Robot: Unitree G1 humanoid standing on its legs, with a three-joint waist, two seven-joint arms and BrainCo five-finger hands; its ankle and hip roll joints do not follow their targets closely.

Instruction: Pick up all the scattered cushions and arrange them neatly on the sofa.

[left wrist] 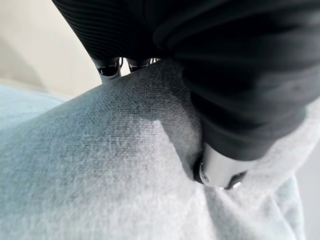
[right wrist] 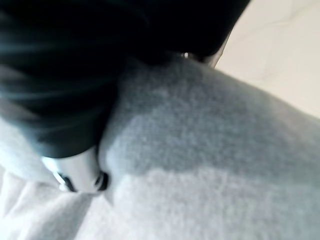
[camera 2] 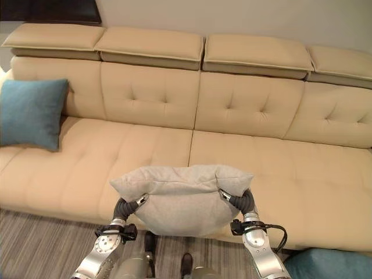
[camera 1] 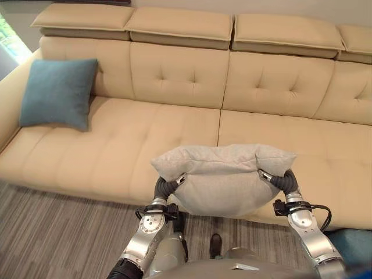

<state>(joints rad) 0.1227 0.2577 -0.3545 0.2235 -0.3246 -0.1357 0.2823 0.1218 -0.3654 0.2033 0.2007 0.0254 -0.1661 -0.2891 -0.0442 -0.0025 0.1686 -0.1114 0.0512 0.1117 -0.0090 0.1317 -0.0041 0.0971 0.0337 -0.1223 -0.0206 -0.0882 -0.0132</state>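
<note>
So I've got the grey cushion (camera 1: 224,177) between both hands, up off the floor and hanging over the front edge of the sofa (camera 1: 116,145), at about 6 o'clock in my head view. My left hand (camera 1: 172,186) is dug into its left end and my right hand (camera 1: 278,179) into its right end. In both wrist views the thumb is sunk into the fabric on one side, with fingertips just peeking over the far edge, so each hand is pinching the cushion.

The cushion runs 9 to 3 o'clock, parallel to the seat front, top seam up and belly sagging between my hands.

For a tidy placement I'd carry it toward 12 o'clock, keep both hands level so it doesn't twist, and lean it upright against the backrest, letting go evenly. The blue cushion (camera 1: 57,93) already leans at 10 o'clock. Another blue one (camera 2: 328,264) sits on the floor at 5 o'clock.
</note>
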